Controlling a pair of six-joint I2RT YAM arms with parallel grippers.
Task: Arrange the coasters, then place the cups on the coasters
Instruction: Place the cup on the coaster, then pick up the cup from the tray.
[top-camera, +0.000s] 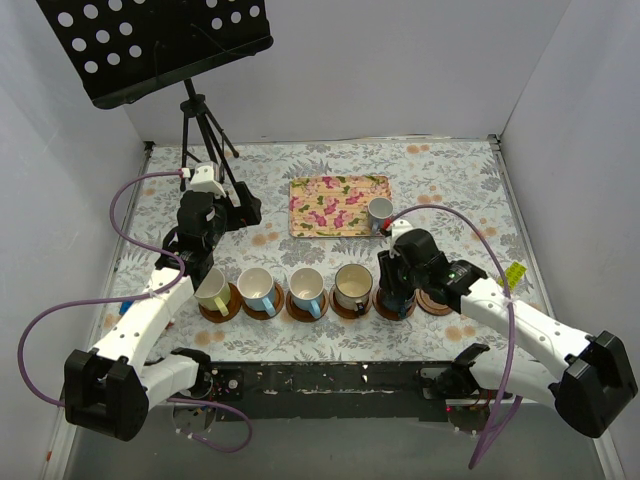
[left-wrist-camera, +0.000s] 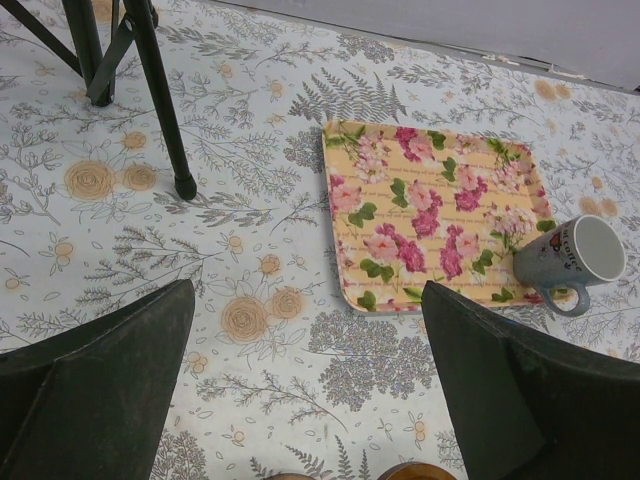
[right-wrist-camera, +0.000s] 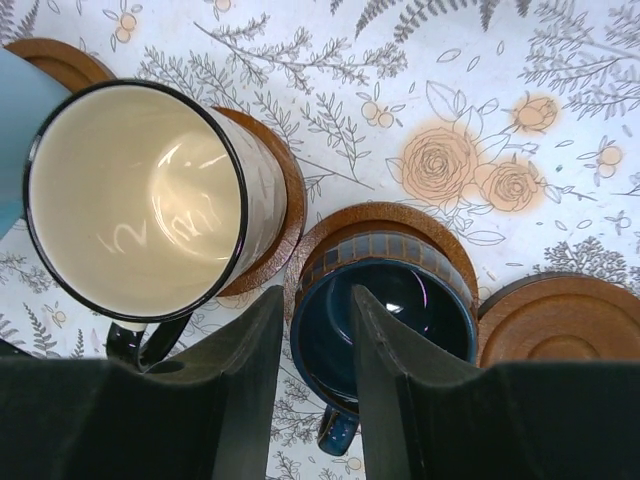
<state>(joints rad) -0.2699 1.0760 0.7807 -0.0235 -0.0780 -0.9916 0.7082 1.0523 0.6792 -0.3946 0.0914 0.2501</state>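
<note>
Six brown coasters lie in a row near the front edge. Five carry cups: a yellow-green one (top-camera: 212, 288), two light blue ones (top-camera: 257, 288), a cream one (right-wrist-camera: 130, 200) and a dark blue one (right-wrist-camera: 385, 320). The rightmost coaster (right-wrist-camera: 560, 320) is bare. My right gripper (right-wrist-camera: 317, 295) is open astride the dark blue cup's near-left wall, one finger inside and one outside, while the cup stands on its coaster (right-wrist-camera: 380, 218). A small grey-blue cup (left-wrist-camera: 572, 258) stands at the floral tray's right edge. My left gripper (left-wrist-camera: 307, 290) hangs wide open and holds nothing, behind the row's left end.
The floral tray (top-camera: 338, 205) lies mid-table behind the row. A black music stand's tripod (top-camera: 205, 140) stands at the back left, one foot (left-wrist-camera: 185, 188) close to my left gripper. White walls close in the table on both sides and behind.
</note>
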